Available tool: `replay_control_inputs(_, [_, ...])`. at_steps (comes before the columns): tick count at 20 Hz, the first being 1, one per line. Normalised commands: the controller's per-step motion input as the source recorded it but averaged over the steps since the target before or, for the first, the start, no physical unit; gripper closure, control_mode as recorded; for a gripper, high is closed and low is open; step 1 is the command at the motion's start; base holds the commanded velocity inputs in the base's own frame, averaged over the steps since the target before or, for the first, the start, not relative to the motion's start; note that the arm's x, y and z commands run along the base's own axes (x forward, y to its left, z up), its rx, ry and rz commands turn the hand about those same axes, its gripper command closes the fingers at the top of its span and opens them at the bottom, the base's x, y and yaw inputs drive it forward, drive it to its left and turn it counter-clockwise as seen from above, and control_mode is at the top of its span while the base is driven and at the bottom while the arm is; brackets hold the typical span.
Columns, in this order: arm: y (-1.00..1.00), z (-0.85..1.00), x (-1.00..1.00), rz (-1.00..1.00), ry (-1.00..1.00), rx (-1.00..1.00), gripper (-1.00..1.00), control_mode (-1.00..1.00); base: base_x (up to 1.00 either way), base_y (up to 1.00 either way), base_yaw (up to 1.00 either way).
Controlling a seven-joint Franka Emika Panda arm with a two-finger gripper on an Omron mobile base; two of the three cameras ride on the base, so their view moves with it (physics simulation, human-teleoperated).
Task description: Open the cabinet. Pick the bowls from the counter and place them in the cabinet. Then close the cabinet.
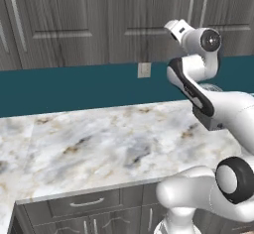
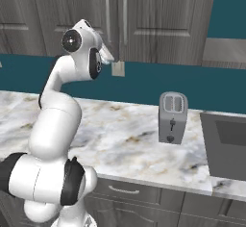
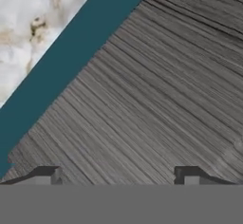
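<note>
Fingertips stand apart against the cabinet door at frame bottom; you risk scraping bare wood, missing the handle.

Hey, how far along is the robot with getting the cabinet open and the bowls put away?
Nothing looks finished: the dark grey wood-grain wall cabinet has its doors shut, silver bar handles untouched. In hand: the open two-finger gripper faces a door panel at close range, holding nothing. Left: open the doors, move both bowls from the veined white marble counter into the cabinet, then close it.
</note>
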Motion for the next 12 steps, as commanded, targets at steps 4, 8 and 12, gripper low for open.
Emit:
replay_control_inputs(4, [0.00,0.00,0.97,0.06,0.32,0.00,-1.00,-1.00,0.00,0.00,0.00])
replay_control_inputs(8, [0.00,0.00,0.91,0.06,0.29,0.00,-1.00,-1.00,0.00,0.00,0.00])
replay_control_inputs(12, [0.00,-0.04,0.86,0.06,0.27,0.00,-1.00,-1.00,0.00,0.00,0.00])
